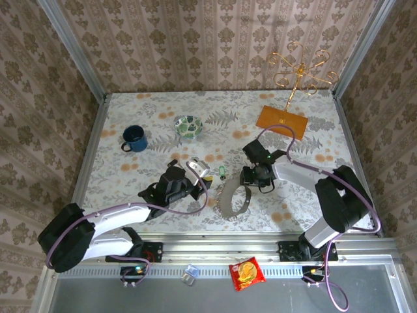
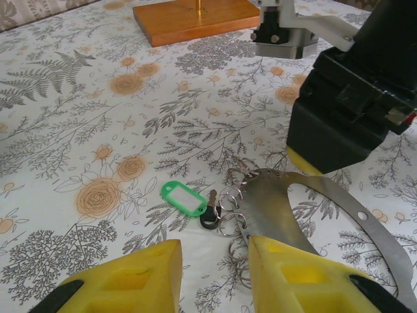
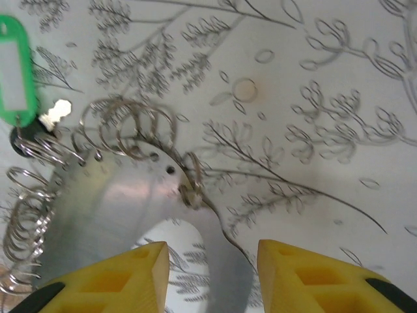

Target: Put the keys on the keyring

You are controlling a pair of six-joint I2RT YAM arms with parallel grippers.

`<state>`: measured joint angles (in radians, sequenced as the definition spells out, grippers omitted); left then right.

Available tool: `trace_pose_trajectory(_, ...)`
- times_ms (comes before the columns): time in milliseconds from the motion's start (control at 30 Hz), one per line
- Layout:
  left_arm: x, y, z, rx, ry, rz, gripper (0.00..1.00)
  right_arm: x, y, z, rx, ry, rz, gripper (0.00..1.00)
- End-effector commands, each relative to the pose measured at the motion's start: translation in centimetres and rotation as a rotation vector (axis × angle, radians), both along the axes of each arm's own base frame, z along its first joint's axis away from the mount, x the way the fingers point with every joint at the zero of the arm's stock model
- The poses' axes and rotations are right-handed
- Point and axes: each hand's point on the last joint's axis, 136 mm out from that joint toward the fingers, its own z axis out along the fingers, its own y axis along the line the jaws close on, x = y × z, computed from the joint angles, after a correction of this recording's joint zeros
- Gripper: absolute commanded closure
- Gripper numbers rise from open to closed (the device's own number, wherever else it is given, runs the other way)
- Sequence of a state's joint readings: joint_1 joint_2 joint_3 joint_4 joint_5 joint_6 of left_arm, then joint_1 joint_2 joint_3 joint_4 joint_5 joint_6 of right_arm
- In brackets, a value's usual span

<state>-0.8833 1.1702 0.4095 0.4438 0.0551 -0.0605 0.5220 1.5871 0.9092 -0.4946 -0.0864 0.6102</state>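
The keyring (image 2: 277, 207) is lying flat on the floral table (image 1: 215, 107), near its front edge, between the two arms. Its broad grey plate is facing the left arm, and its thin band is curving away to the right. A row of small wire rings (image 2: 232, 210) is hanging along the edge of the plate. The green key (image 2: 184, 197) tag is lying on the cloth just beside these rings, and the dark key (image 2: 210, 216) is touching it on the ring side; whether either is threaded onto a ring cannot be told. The left gripper (image 2: 215, 274) is held up over the table with its yellow fingers spread; some wire rings are lying in the gap, the right-hand finger is overlapping the plate edge, and nothing is being pinched. The right gripper (image 3: 212, 255) is hanging over the far side of the hoop with its fingers likewise spread, straddling the band without pressing on it. A blue mug (image 1: 133, 138), a patterned bowl (image 1: 188, 126) and a gold wire stand (image 1: 301, 68) on a wooden base (image 1: 282, 120) are standing well apart from the keyring, toward the back.
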Motion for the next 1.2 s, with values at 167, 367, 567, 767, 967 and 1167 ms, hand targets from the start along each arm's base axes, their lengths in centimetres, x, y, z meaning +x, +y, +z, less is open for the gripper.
trace_pose_trajectory(167,0.2,-0.5,1.2,-0.020,-0.025,0.003,0.67,2.4,0.7,-0.1,0.037,-0.019,-0.019,0.68)
trace_pose_trajectory(367,0.2,-0.5,1.1,-0.015,-0.027,0.000,0.67,2.4,0.5,-0.8,0.031,0.007,-0.013,0.78)
trace_pose_trajectory(567,0.1,-0.7,0.8,-0.005,-0.024,-0.010,0.68,2.5,0.8,-0.9,0.037,0.020,-0.001,0.87)
trace_pose_trajectory(767,0.1,-0.6,0.9,-0.002,-0.030,-0.011,0.68,2.6,0.7,-1.0,0.027,0.029,0.005,0.88)
trace_pose_trajectory(967,0.2,-0.4,1.3,0.005,-0.049,-0.008,0.68,2.4,0.6,-1.1,0.013,0.050,0.032,0.84)
trace_pose_trajectory(1167,0.3,-0.4,1.4,0.006,-0.053,-0.005,0.68,2.2,0.5,-1.3,0.003,0.064,0.044,0.87)
